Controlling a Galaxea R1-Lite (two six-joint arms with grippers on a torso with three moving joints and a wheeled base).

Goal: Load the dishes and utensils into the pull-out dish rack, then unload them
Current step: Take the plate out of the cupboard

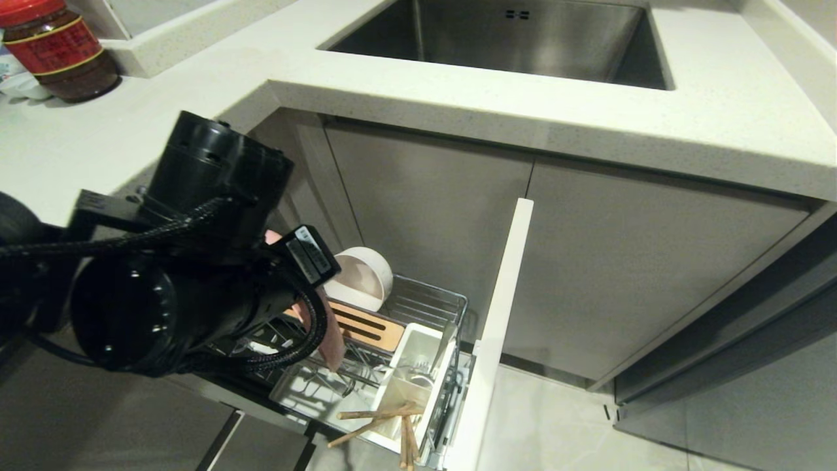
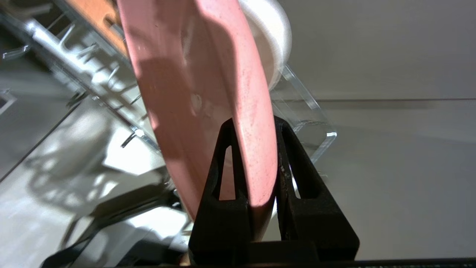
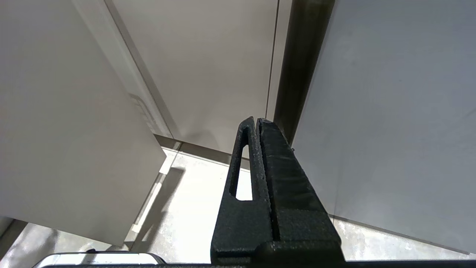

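Pink oval plate (image 2: 200,93) stands on edge over the pull-out dish rack (image 1: 425,304), its long axis running up and down with a slight lean, its lower end down among the chrome wires and its upper end mostly hidden behind the left arm in the head view. Its rim sits between the two black fingers (image 2: 223,175) of the left gripper (image 2: 256,126), which are closed on it from both faces, one finger on each side. In the head view only a strip of the plate shows around the arm's cable, and a bit of its upper end above the arm.

Just behind the plate, the off-white bowl (image 1: 361,278) stands on its side in the rack, its open mouth facing the plate and the front of the rack. Beside them runs the slotted wooden strip (image 1: 366,326), laid along the basket. Nearer the white cabinet front (image 1: 497,327) is the white utensil holder (image 1: 418,366), with something silvery inside that is too small to name. The wooden chopsticks (image 1: 379,418) stand in the near end of the utensil holder, their ends sticking out past its edge.

The right gripper (image 3: 256,123) hangs apart from all this, low beside grey cabinet panels and pale floor, its fingers pressed together on nothing.

On the countertop (image 1: 588,124) above are a steel sink (image 1: 510,39) and, far to the left, a jar (image 1: 55,49) with a red lid and a red label whose writing cannot be read. A small tag on the left arm bears print too fine to read.
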